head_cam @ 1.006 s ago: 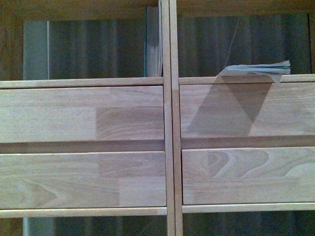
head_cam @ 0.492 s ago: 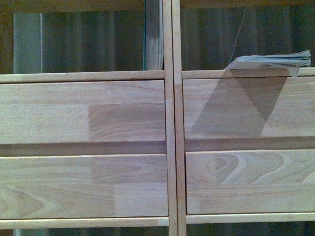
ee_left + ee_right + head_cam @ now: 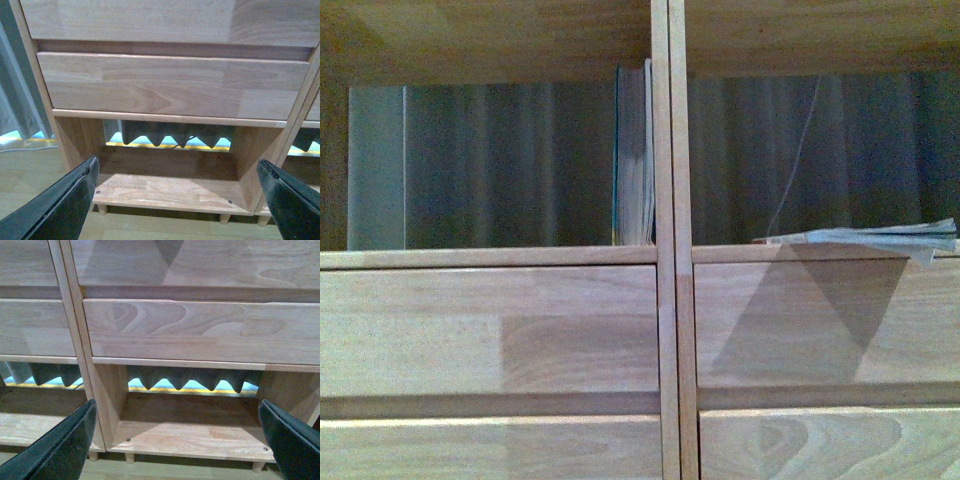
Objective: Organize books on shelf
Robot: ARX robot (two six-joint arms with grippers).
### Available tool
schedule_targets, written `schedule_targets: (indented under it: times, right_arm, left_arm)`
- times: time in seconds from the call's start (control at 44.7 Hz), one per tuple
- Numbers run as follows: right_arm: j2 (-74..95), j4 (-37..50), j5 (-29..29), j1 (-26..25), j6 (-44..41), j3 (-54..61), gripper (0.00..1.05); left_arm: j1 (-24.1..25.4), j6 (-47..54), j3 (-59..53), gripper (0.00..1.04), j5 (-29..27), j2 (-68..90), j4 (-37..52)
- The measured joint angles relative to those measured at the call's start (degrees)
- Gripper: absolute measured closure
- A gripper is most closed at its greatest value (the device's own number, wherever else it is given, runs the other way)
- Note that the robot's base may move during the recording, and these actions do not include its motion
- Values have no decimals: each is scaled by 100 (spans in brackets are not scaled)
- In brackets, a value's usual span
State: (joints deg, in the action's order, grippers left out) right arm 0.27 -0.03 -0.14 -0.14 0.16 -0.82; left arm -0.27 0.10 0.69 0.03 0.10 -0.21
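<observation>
My front view has climbed over the last second. The plank above the drawer fronts (image 3: 490, 330) has dropped from high in the picture to about the middle, so both open bays of the shelf (image 3: 665, 250) now show almost whole. The books have not shifted on their planks, so I judge this as looking the job over, not handling yet.

Starting at the left, my left pincer (image 3: 176, 165) hangs low before a bottom bay (image 3: 165, 187), jaws spread wide and gripping nothing. I see no book in that bay. Higher up, the left open bay holds the standing books (image 3: 633, 155), upright and tight against the central upright (image 3: 669, 130), with a grey curtain (image 3: 510, 165) behind.

In the right bay a thin cord (image 3: 798, 160) hangs down. The flat book (image 3: 880, 238) lies on its side at the plank's front edge, pages fanned. It likely needs standing up.

My right pincer (image 3: 177, 405) is also low, wide open and empty.
</observation>
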Motion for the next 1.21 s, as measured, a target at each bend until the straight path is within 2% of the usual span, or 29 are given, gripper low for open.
schedule_targets:
  times: [0.626,0.649,0.738,0.805,0.939,1.029,1.208]
  right_arm:
    - [0,0,2,2,-2,0,7]
    - [7,-9,52,15,4,-2,7]
    - [435,-205,874,219,310,-109,7]
    - [922,-90,1005,326,535,-210,7]
    - [2592,302,374,525,1591,-896,7]
    - [3950,380,-251,634,2728,-1668,7]
    - [6199,417,-503,673,4555,-3128,7]
  left_arm:
    - [0,0,0,7,-4,0,0]
    - [0,0,0,7,-2,0,0]
    - [2,0,0,7,-4,-2,0]
    - [2,0,0,7,0,0,0]
    - [0,0,0,7,-4,0,0]
    - [0,0,0,7,-2,0,0]
    - [0,0,0,7,-2,-2,0]
